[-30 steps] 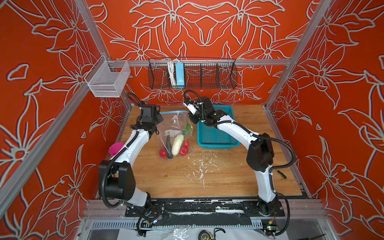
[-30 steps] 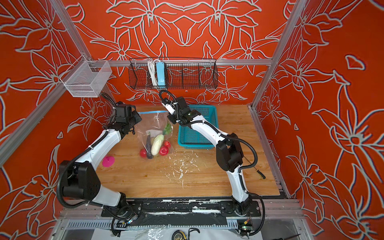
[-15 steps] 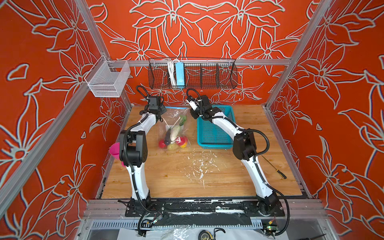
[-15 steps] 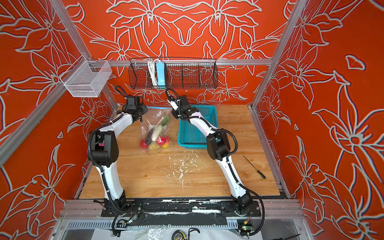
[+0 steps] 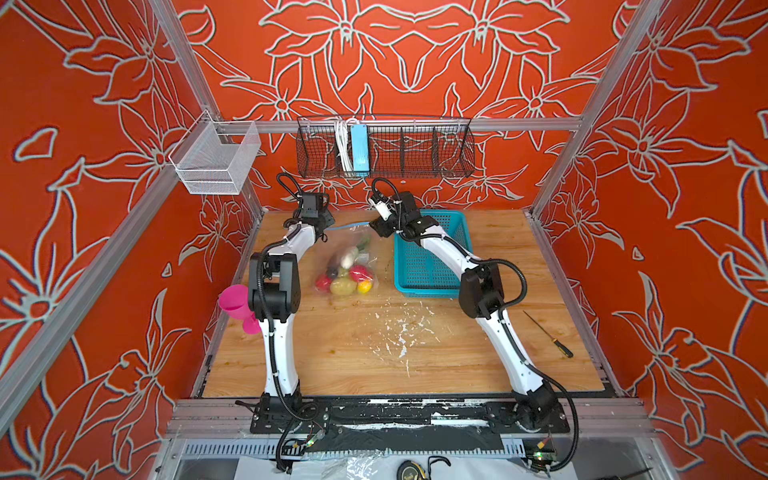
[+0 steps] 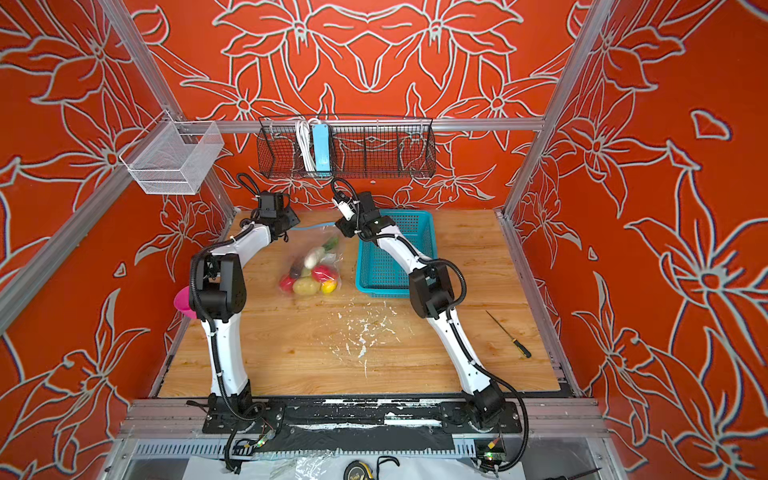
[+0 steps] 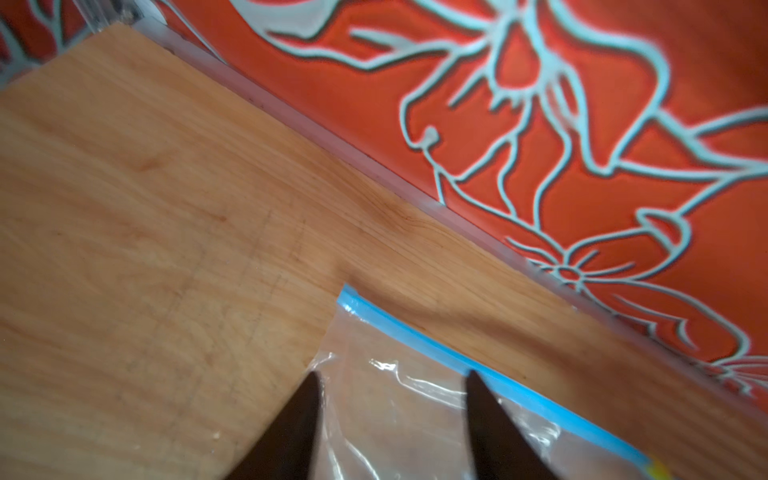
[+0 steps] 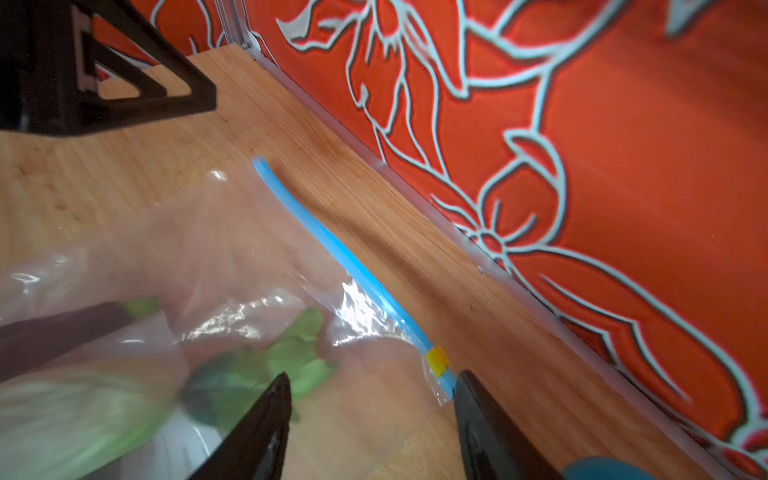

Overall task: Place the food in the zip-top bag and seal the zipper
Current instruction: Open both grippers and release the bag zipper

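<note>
Nearest to us, a thin screwdriver is lying on the wooden table, well apart from everything else, and little white scraps are sitting in the middle. A bit further back, the food is resting in a heap inside the zip-top bag. The red, yellow and tan pieces are bunching at the near end, and the white radish is pointing its green leaves toward the far end, so the top of the bag is staying free. Just beside the bag on the right, the teal basket is sitting with no food showing in it. Further back, the zipper is running along the bag's far edge like one blue line. The yellow slider is sitting at the right end, so the bag is looking zipped, though I am not sure. The left gripper is hovering over the bag's left corner, fingers spread, pinching nothing. The right gripper is hovering by the slider, fingers spread too, one finger just beside it. I think both are standing open because the job is looking nearly done
</note>
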Tool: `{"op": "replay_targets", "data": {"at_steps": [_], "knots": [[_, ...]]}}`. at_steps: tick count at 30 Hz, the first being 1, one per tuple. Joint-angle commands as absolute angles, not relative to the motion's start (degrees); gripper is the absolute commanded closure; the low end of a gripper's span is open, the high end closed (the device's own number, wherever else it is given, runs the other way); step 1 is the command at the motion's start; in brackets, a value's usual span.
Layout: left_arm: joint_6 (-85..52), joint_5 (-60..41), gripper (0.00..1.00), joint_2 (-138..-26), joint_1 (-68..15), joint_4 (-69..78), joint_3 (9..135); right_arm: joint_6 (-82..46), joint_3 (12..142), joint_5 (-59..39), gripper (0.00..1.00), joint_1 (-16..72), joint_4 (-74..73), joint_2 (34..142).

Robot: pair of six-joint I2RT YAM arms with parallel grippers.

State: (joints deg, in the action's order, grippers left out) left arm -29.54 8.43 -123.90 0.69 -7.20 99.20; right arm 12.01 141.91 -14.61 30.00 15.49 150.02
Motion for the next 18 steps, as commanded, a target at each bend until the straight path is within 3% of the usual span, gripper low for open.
{"op": "replay_targets", "data": {"at_steps": [1,5,18], "knots": [[-28.4,9.3,0.02,-118.8,0.9,-4.7,96.6,11.0,142.9,-15.5,0.33,30.2,14.6,148.1],[-28.3,8.0,0.03,-114.4,0.9,-4.5,92.2,9.4,140.3,-14.3,0.02,30.2,16.0,144.1],[-28.5,1.8,0.03,-102.7,-1.0,-6.2,80.0,5.3,106.6,-11.9,0.02,30.1,5.0,119.6]]}}
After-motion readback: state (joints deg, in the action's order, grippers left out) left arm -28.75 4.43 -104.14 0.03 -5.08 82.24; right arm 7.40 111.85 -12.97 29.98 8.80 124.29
